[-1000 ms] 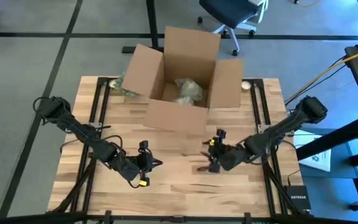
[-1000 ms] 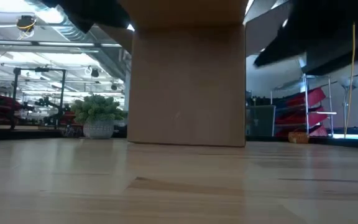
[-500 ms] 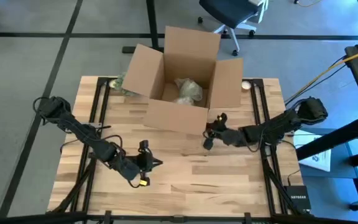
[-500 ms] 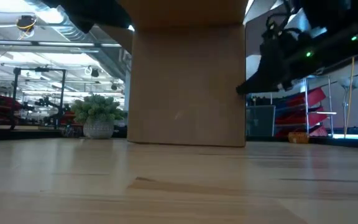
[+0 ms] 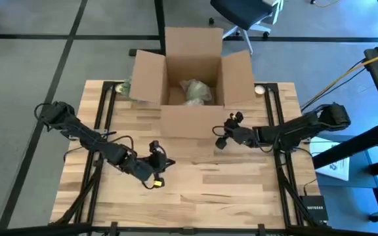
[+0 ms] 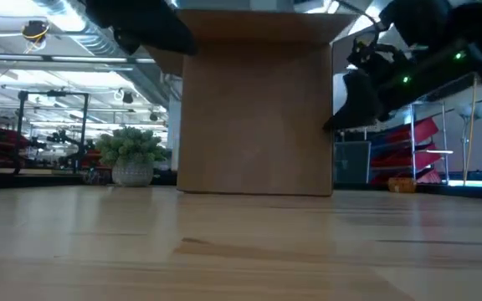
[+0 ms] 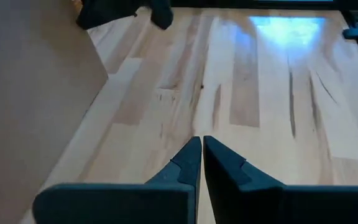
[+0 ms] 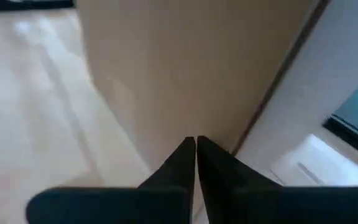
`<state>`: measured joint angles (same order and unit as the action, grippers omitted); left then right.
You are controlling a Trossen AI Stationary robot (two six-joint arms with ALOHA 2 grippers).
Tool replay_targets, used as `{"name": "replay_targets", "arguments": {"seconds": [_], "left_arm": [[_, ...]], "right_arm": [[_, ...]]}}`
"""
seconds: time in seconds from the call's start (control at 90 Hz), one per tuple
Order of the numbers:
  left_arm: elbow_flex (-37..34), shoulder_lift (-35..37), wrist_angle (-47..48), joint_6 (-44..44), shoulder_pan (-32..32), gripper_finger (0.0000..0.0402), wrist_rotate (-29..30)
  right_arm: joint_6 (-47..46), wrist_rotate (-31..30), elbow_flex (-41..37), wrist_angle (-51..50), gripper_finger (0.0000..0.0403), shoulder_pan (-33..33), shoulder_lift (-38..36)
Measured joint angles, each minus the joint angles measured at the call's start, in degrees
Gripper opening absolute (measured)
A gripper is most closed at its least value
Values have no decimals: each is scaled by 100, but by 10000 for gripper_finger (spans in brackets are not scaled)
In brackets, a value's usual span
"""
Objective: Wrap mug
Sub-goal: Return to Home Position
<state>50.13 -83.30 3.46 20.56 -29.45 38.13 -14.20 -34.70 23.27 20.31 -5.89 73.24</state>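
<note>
An open cardboard box [image 5: 192, 121] stands on the table's far middle with its flaps up; it fills the middle of the low view [image 6: 253, 109]. Inside it lies a crumpled paper bundle [image 5: 195, 92]. The mug itself is hidden. My right gripper [image 5: 220, 139] is shut and level at the box's near right corner, also seen in the low view [image 6: 341, 104]. My left gripper [image 5: 164, 162] is shut over bare wood near the table's middle, clear of the box and holding nothing. My right gripper points its shut fingertips [image 8: 191, 149] level at the box's near wall [image 8: 166, 74], close to that wall's right corner, coming from the table's right and near side. Whether the tips touch the cardboard, I cannot tell. The box rests flat on the table.
A small potted plant [image 5: 125, 88] stands at the far left beside the box, and a small round object [image 5: 260, 90] lies at the far right. Black rails [image 5: 274, 118] run along both table sides. Bare wood [image 5: 195, 190] stretches across the near half.
My right gripper has gone from the near right toward the far edge, up to the box's near right corner. The box has turned square to the table and slid a little toward the far edge. My left gripper has shifted slightly toward the far right.
</note>
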Motion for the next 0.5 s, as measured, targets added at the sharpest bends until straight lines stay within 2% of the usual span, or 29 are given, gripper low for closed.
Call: {"name": "replay_targets", "arguments": {"seconds": [0.189, 0.278, 0.4, 0.5], "left_arm": [[17, 42, -11, -37, -214, 0, -76], [24, 313, 41, -140, -352, 0, -219], [-50, 954, 359, -127, -475, 0, -278], [-452, 1600, 309, -193, -518, 0, -304]], "right_arm": [[-730, 1866, 2, -472, 0, -666, -694], [-904, 2568, 2, -556, 0, -1094, -1122], [-817, 2706, -67, -550, 0, -1604, -1786], [-653, 2676, -296, -510, 0, -1700, -2313]]}}
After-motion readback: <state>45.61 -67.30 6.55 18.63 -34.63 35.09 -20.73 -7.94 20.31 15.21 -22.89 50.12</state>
